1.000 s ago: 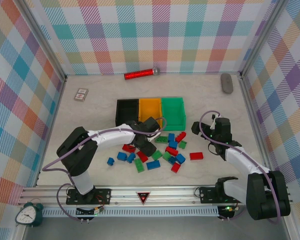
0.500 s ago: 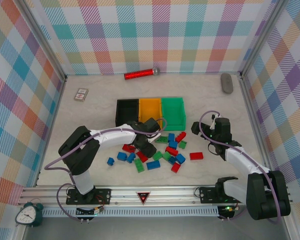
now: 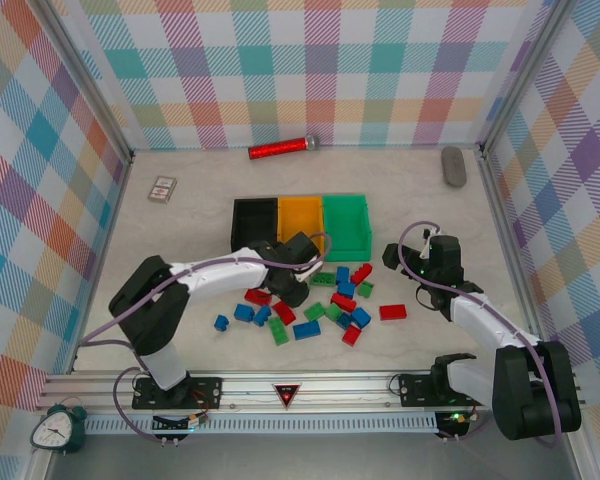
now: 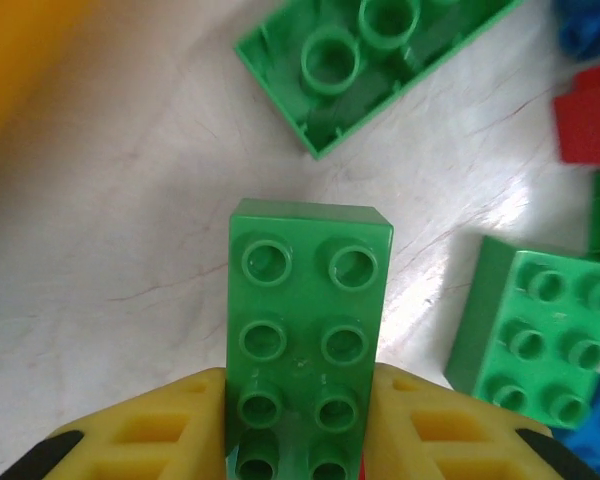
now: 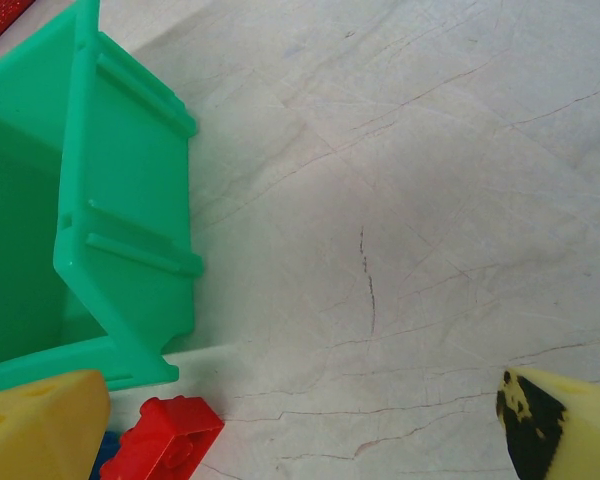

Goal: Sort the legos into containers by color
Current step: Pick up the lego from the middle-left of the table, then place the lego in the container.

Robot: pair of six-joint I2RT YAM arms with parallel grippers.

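Green brick (image 4: 310,300) is clamped between the yellow fingers (image 4: 160,440) of the left hand (image 4: 305,445), bottom centre of the left wrist view, marbled tabletop (image 4: 110,250) behind it. Other legos (image 3: 307,329) are scattered mid-frame in the top view, just below the containers (image 3: 302,203). Right hand (image 5: 300,420) is held open, green bin (image 5: 130,210) at upper left of its view.

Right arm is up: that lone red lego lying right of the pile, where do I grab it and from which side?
Drop the right pincer straight down from above and close across the two long sides of the red lego. It lies flat, long axis roughly left-right in the top view, with bare table in front and behind, so the fingers should fit there.
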